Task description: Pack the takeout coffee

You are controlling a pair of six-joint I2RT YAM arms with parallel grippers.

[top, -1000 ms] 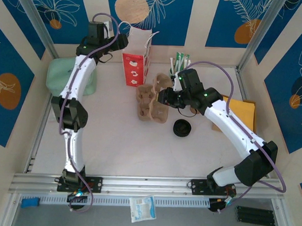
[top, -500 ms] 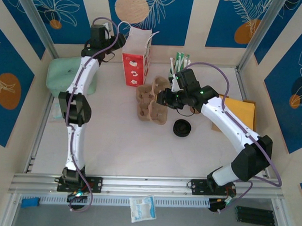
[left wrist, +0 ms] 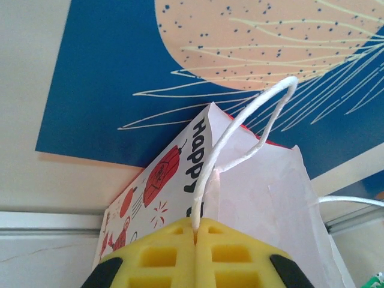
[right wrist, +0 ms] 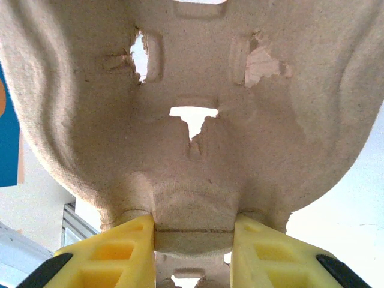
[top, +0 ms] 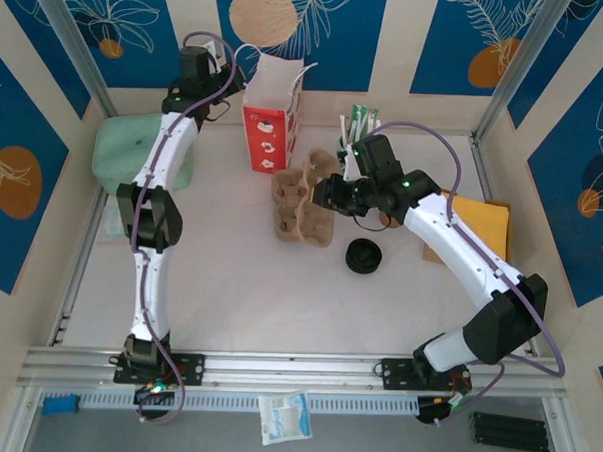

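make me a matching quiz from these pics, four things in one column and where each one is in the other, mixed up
1 bag handle
2 pulp cup carrier
3 black round object
4 yellow envelope

a lying loose on the table
b pinched in the left gripper
c flat at the far right side
d edge gripped by the right gripper

Pairs: 1-b, 2-d, 3-a, 4-c

The cup carrier is rough matt pulp, the bag smooth paper.
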